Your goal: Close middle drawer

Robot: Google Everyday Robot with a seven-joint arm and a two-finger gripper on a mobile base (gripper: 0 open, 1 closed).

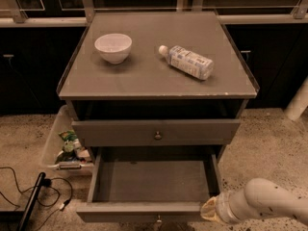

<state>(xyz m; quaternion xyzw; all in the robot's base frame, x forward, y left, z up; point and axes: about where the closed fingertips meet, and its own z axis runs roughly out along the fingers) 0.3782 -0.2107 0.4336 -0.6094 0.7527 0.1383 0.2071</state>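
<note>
The middle drawer [144, 211] is pulled far out of the grey cabinet. Its shallow box is empty and its small brass knob [158, 220] sits at the bottom edge of the view. Above it, the top drawer [120, 132] with a like knob stands slightly out. The lowest drawer is out of view. My gripper [209, 210] comes in from the lower right on a white arm [269, 202]. Its yellowish end is at the right front corner of the middle drawer, level with the drawer front.
A white bowl [113, 47] and a plastic bottle [188, 61] lying on its side rest on the cabinet top [144, 81]. A clear bin [54, 143] with wrappers stands on the floor at the left, with cables and a black bar [30, 203] nearby. A white post [298, 102] stands at the right.
</note>
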